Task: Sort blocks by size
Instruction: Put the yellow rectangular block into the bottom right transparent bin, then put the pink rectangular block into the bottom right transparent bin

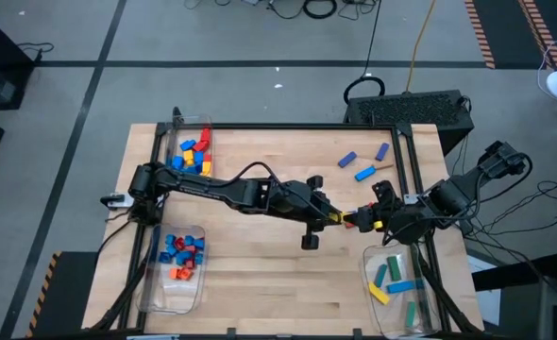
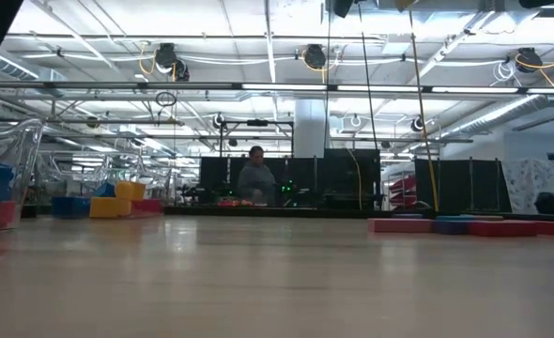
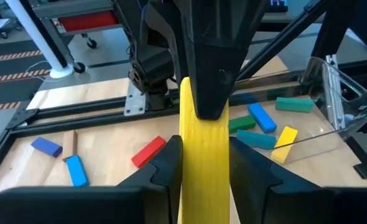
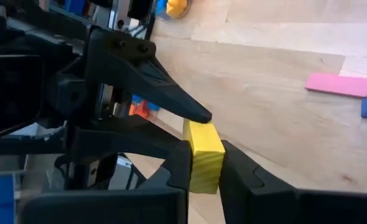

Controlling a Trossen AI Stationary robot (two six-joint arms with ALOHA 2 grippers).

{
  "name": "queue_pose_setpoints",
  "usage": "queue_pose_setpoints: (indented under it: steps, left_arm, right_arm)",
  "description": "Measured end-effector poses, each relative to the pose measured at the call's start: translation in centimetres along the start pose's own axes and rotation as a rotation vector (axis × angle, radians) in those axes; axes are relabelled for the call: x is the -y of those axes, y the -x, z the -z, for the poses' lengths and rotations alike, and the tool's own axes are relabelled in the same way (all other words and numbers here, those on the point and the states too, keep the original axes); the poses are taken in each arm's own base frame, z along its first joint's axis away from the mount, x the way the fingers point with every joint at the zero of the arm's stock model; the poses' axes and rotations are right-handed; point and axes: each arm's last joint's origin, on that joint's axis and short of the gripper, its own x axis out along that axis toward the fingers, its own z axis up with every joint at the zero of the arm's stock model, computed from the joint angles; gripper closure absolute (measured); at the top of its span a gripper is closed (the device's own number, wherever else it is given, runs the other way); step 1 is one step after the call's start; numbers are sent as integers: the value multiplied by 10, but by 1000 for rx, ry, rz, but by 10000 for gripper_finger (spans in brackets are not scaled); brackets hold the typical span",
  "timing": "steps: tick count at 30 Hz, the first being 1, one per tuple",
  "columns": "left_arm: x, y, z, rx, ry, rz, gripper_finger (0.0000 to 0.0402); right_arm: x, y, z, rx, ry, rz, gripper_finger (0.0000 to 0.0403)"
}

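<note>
Long yellow bar (image 3: 202, 168) held in mid-air above desk (image 1: 260, 274), right of centre, between both arms. Left pincer (image 1: 333, 216) clenched on one end of bar; right pincer (image 1: 356, 220) clamped on other end, fingers (image 4: 177, 165) pressed against both faces. Red brick (image 3: 148, 151) on desk just beyond bar. Blue bars (image 1: 364, 174) loose at desk's far right. Long bars (image 1: 398, 284) in clear bin (image 1: 371, 302) at near right; small blocks (image 1: 193, 156) in two left bins.

Table centre (image 1: 260, 255) free; both arms meet mid-right; red block (image 1: 350, 224) beneath pincers.
</note>
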Motion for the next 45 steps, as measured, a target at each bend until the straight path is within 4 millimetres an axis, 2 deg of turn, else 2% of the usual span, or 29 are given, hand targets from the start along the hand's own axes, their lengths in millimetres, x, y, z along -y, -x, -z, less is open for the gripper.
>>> queue_pose_setpoints:
  steps: [2, 8, 12, 16, 22, 26, 32, 38, 45]
  left_arm:
    - [0, 0, 1, -10, 3, -5, 282]
    - [-10, -1, 11, -98, 14, -15, 149]
    - [-17, -8, 25, -185, 18, -18, 107]
    - [-25, -27, 49, -266, 38, 28, 104]
    - [-29, -59, 89, -374, 60, 60, 123]
    - [-30, -74, 109, -419, 60, 25, 125]
    - [-31, -83, 120, -430, 51, -4, 125]
    - [-39, -95, 134, -422, 58, -15, 125]
    - [-45, -109, 162, -485, 75, -19, 125]
  right_arm:
    - [1, 1, 0, -25, 15, 12, 370]
    - [13, 10, 3, -235, 82, 107, 370]
    - [21, 17, 5, -395, 93, 173, 370]
    - [30, 24, 10, -597, 102, 292, 370]
    - [47, 19, 24, -771, 148, 617, 370]
    - [49, 8, 37, -848, 217, 710, 370]
    - [48, -17, 57, -918, 329, 753, 368]
    - [52, -36, 70, -893, 347, 842, 293]
    - [53, -37, 71, -858, 285, 889, 215]
